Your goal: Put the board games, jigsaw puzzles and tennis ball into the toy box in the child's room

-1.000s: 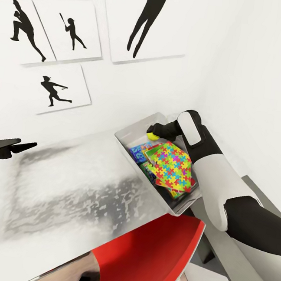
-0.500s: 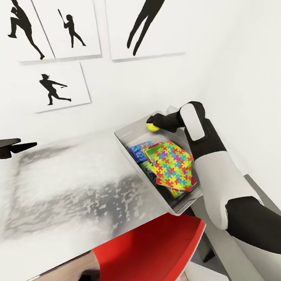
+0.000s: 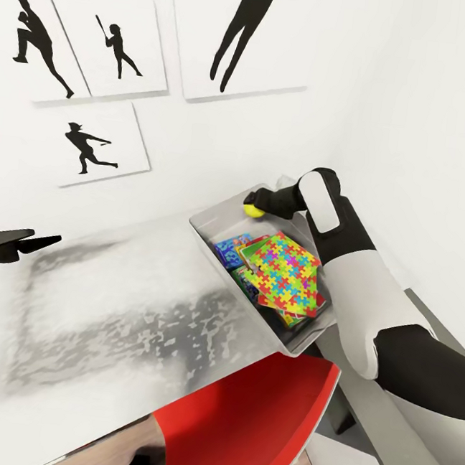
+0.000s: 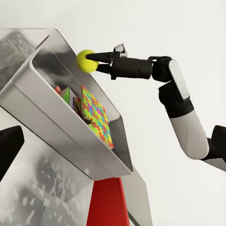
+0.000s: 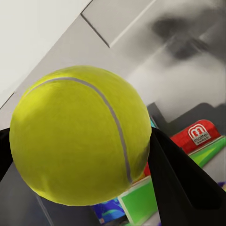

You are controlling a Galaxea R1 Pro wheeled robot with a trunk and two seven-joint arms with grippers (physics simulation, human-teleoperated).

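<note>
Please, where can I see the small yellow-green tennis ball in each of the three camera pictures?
Head view: small yellow-green tennis ball at the pale grey toy box's far end, in the right gripper.
Left wrist view: ball above the box's rim.
Right wrist view: ball fills the centre.
Shared landmark: the toy box.
</note>
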